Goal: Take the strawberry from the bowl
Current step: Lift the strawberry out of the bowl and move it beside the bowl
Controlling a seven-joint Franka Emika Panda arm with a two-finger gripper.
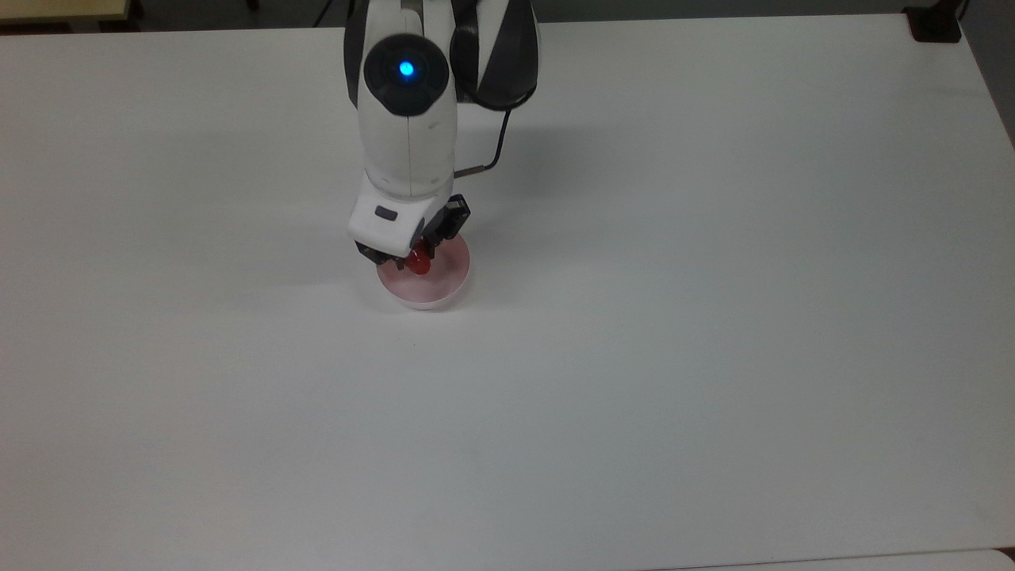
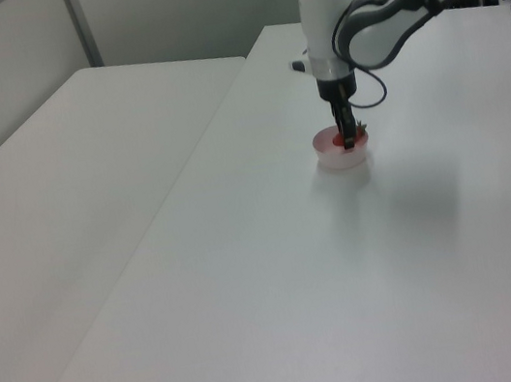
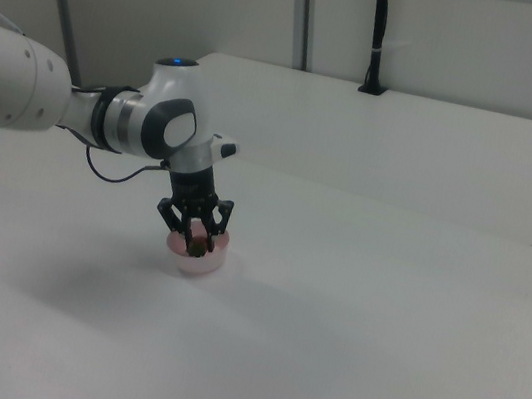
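In the top view, my tool [image 1: 418, 255] was clenched on the glossy red strawberry [image 1: 419, 261], inside the smooth pink bowl [image 1: 436, 285]. In the left view, it reached down into the bowl. In the right view, the grab looked done; lifting clear of the matte white surface [image 3: 351, 304] remained.

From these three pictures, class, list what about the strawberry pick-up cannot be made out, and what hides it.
1. Top view: the strawberry's upper end, behind the gripper.
2. Top view: the bowl's far rim, under the arm.
3. Left and right views: the strawberry's shape, too small.
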